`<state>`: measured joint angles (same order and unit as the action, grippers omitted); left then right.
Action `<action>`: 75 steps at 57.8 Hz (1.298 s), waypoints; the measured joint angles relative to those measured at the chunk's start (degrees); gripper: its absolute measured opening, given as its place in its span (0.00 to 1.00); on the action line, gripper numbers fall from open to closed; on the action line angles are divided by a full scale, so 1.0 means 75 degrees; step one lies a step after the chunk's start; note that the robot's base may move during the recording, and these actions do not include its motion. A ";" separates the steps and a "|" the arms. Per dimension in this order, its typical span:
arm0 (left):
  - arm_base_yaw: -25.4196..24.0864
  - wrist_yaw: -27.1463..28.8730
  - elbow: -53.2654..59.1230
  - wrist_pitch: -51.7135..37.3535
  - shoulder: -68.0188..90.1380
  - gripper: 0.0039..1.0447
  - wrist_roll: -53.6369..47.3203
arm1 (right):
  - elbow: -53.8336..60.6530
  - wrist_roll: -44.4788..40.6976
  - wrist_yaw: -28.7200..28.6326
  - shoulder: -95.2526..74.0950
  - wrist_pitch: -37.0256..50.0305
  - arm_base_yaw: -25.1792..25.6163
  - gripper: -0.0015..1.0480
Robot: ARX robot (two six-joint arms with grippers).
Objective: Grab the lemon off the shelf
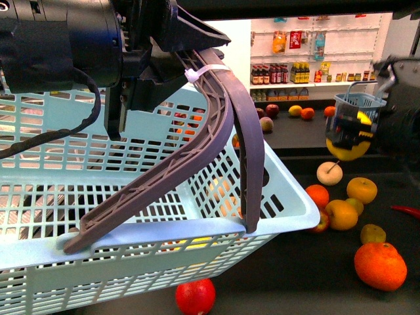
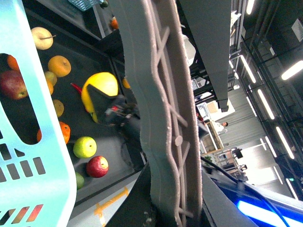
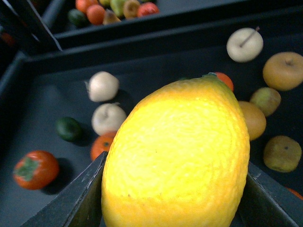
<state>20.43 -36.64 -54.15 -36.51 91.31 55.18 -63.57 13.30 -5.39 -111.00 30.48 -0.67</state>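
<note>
The bright-yellow lemon fills the right wrist view, pinched between two dark fingers; my right gripper is shut on it. In the front view the lemon hangs at the right under the right gripper, lifted above the black shelf tray. The left wrist view also catches the lemon in that gripper. My left gripper is shut on the grey basket handle, holding a light-blue basket up close to the camera. The handle runs through the left gripper.
Loose fruit lies on the shelf tray: a big orange, a pale apple, a golden round fruit, a red fruit. A small blue basket sits behind the right gripper. White bottle shelves stand far back.
</note>
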 joint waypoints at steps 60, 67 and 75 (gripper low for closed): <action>0.0006 -0.0079 0.0000 0.0012 0.0015 0.09 0.0050 | 0.2311 0.0254 -0.0498 0.3249 -0.0612 -0.2291 0.93; 0.0006 0.0003 0.0000 0.0012 0.0017 0.09 0.0050 | 0.2643 -0.0423 -0.0408 0.4310 -0.1032 -0.1827 0.93; 0.0006 0.0003 0.0000 0.0012 0.0017 0.09 0.0020 | 0.3398 -0.1209 -0.0396 0.6035 -0.1550 -0.1043 0.93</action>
<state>20.47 -36.62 -54.15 -36.42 91.44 55.33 -38.09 4.23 -8.36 -65.73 18.85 -8.49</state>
